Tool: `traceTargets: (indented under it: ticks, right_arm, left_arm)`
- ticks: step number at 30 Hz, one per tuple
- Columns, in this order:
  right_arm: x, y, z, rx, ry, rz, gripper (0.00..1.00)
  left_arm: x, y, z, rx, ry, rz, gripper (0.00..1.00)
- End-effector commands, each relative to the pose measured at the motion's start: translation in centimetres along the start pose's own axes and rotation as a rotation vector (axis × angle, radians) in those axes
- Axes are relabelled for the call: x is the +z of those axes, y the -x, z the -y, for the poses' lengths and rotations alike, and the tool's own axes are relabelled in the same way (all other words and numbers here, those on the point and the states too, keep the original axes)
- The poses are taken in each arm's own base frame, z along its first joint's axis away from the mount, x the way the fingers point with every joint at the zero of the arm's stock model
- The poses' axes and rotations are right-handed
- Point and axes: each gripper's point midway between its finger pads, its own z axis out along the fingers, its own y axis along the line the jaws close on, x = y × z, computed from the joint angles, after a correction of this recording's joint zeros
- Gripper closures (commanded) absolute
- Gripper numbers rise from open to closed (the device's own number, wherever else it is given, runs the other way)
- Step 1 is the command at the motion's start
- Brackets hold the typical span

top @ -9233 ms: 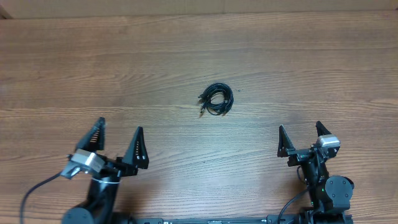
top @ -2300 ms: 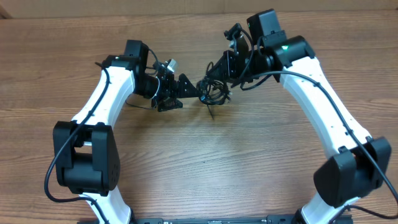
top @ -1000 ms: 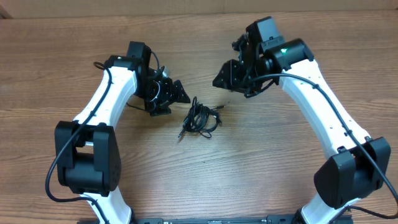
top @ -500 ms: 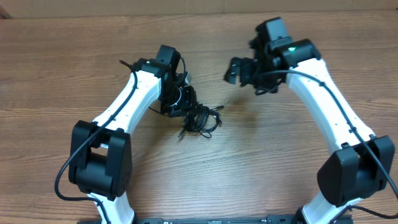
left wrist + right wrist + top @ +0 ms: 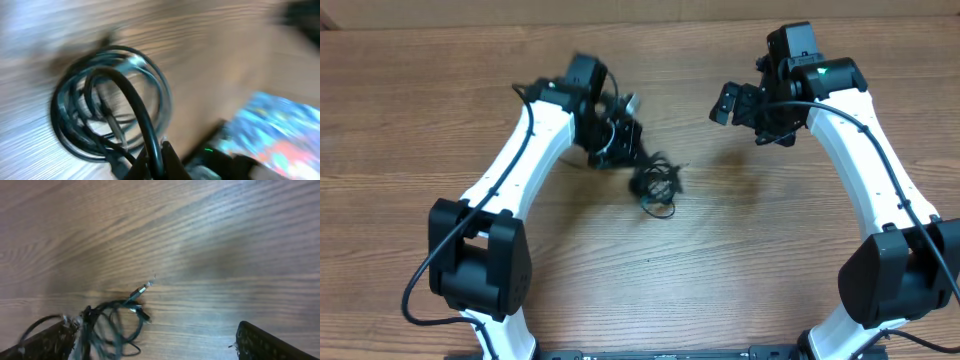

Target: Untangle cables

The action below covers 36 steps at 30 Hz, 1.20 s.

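**Jaws.** The left gripper (image 5: 634, 158) is closed on one strand of the cables (image 5: 658, 184). The right gripper (image 5: 742, 115) stands wide and holds nothing.

**Overhead.** The cables form a small black coil about mid-worktop (image 5: 650, 290), well clear of every edge. The left gripper is just beside it on the far-left side. The right gripper is well apart, toward the far-right corner. The coil is blurred, so whether it is off the surface cannot be told.

**Left wrist.** One thick loop runs from the coil into the closed fingertips (image 5: 172, 170). The other loops hang together beyond it. The picture is smeared, and no plug can be made out.

**Right wrist.** The coil sits at the lower left, with a silver-tipped plug (image 5: 145, 286) pointing out of it. Both fingers frame part of the coil and bare wood.

**Risks.**
- With one strand gripped and nothing pinning the rest, a pull is likely to drag the whole bunch or cinch the knot.
- The thin strand may also slip from the closed tips.
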Motion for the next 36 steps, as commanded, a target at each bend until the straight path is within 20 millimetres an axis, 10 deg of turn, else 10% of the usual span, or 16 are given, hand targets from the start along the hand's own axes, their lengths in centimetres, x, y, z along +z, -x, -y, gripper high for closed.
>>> traceTargets:
  ticks: [1, 4, 9, 11, 16, 18, 21, 23, 25, 30, 32, 36]
  right_arm:
    - [-0.1, 0.2, 0.2, 0.001, -0.007, 0.014, 0.00]
    - [-0.1, 0.2, 0.2, 0.001, -0.007, 0.014, 0.00]
    - [-0.1, 0.2, 0.2, 0.001, -0.007, 0.014, 0.00]
    - [-0.1, 0.2, 0.2, 0.001, -0.007, 0.014, 0.00]
    - [-0.1, 0.2, 0.2, 0.001, -0.007, 0.014, 0.00]
    - [-0.1, 0.2, 0.2, 0.001, -0.007, 0.014, 0.00]
    - [-0.1, 0.2, 0.2, 0.001, -0.007, 0.014, 0.00]
    - [-0.1, 0.2, 0.2, 0.001, -0.007, 0.014, 0.00]
    - [-0.1, 0.2, 0.2, 0.002, -0.007, 0.014, 0.00]
    - [-0.1, 0.2, 0.2, 0.001, -0.007, 0.014, 0.00]
    - [-0.1, 0.2, 0.2, 0.001, -0.007, 0.014, 0.00]
    - [-0.1, 0.2, 0.2, 0.001, -0.007, 0.014, 0.00]
  left_arm:
    - [-5.1, 0.4, 9.1, 0.197, -0.306, 0.053, 0.96]
    - [-6.9, 1.7, 9.9, 0.183, -0.231, 0.129, 0.96]
    - [-8.5, 1.8, -1.4, -0.316, 0.441, 0.294, 0.96]
    - [-7.7, 0.5, -0.1, -0.289, 0.364, 0.211, 0.96]
    - [-8.4, -1.3, 11.6, 0.086, -0.356, 0.011, 0.96]
    - [-8.1, -0.5, 10.0, 0.026, -0.265, 0.042, 0.96]
    - [-8.4, 0.8, -0.3, -0.309, 0.318, 0.211, 0.96]
    - [-9.2, -0.6, -3.0, -0.432, 0.504, 0.234, 0.96]
    - [-8.0, -2.0, -0.8, -0.397, 0.385, 0.129, 0.96]
    - [-8.6, -3.3, 11.9, 0.031, -0.390, -0.066, 0.96]
    - [-8.4, -2.7, 11.4, 0.080, -0.356, -0.033, 0.96]
    - [-6.9, -1.5, 2.7, -0.216, 0.175, 0.070, 0.96]
